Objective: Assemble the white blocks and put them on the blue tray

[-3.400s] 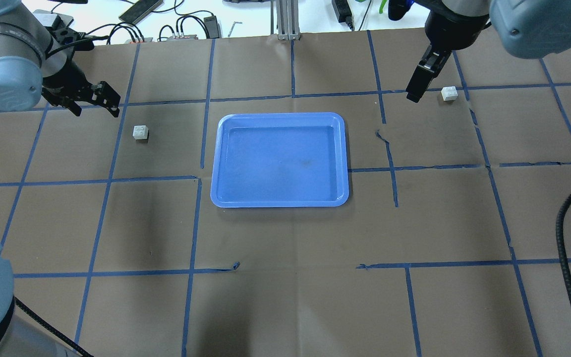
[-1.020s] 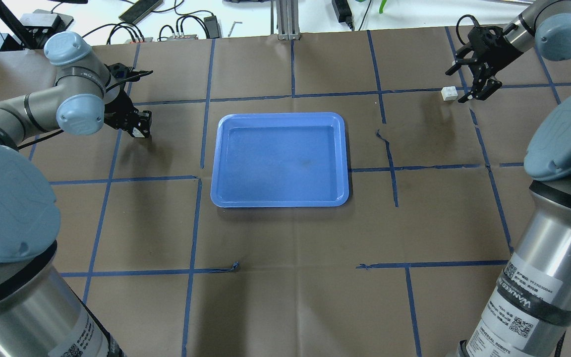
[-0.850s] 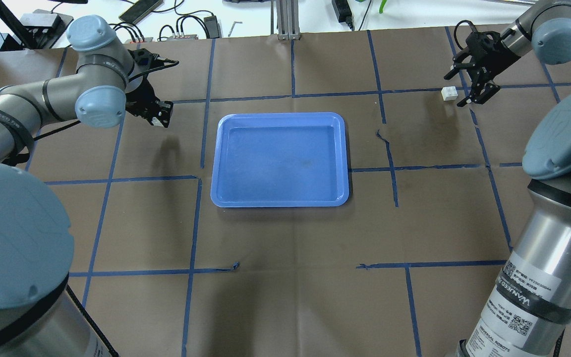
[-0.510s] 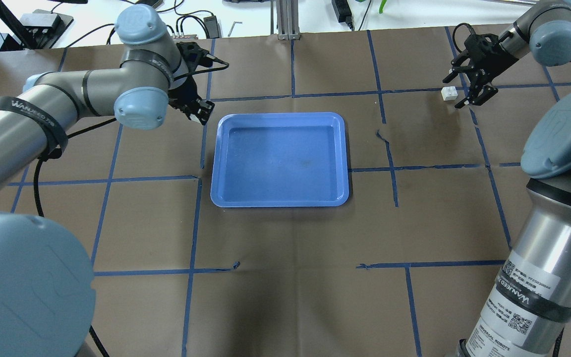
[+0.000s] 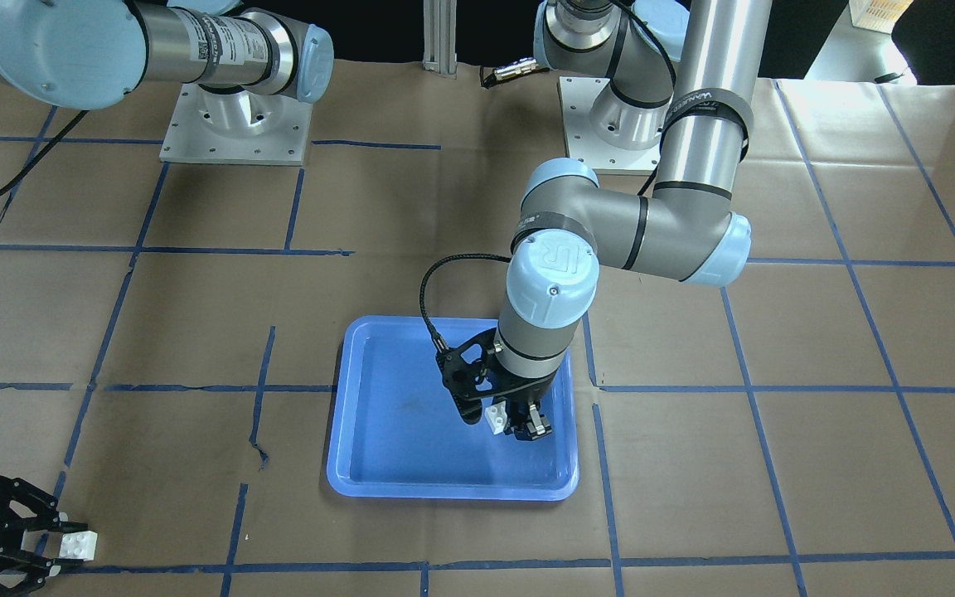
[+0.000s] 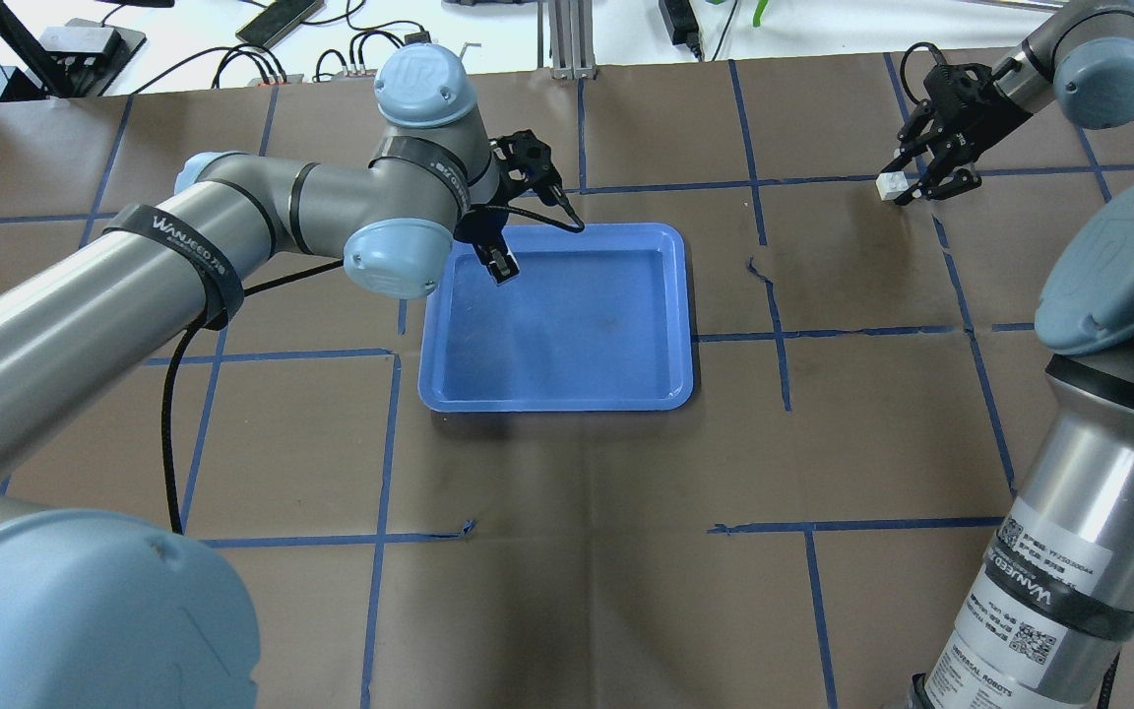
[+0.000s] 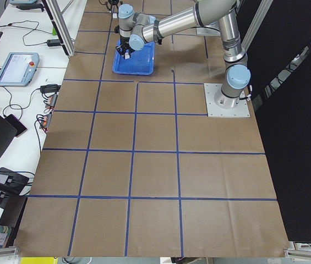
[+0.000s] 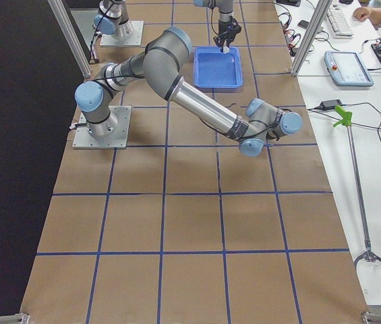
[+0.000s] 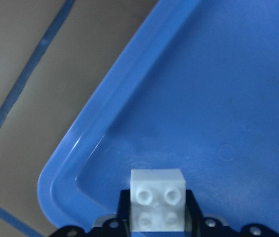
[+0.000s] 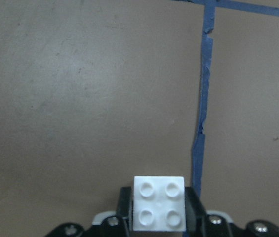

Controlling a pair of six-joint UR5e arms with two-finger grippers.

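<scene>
My left gripper is shut on one white block, studs facing the wrist camera, and holds it just above the blue tray near its far-left corner. In the front-facing view that gripper and its block hang over the tray. My right gripper is down at the table at the far right, its fingers closing on either side of the second white block, which sits at table level. It also shows in the front-facing view.
Brown paper with a blue tape grid covers the table. Torn tape runs beside the right block. Cables and devices lie beyond the far edge. The arm bases stand on the robot's side.
My left arm has swung right with its block, from the table's left side to above the tray's far-left corner. My right gripper has shifted onto the second block and is closing around it.
</scene>
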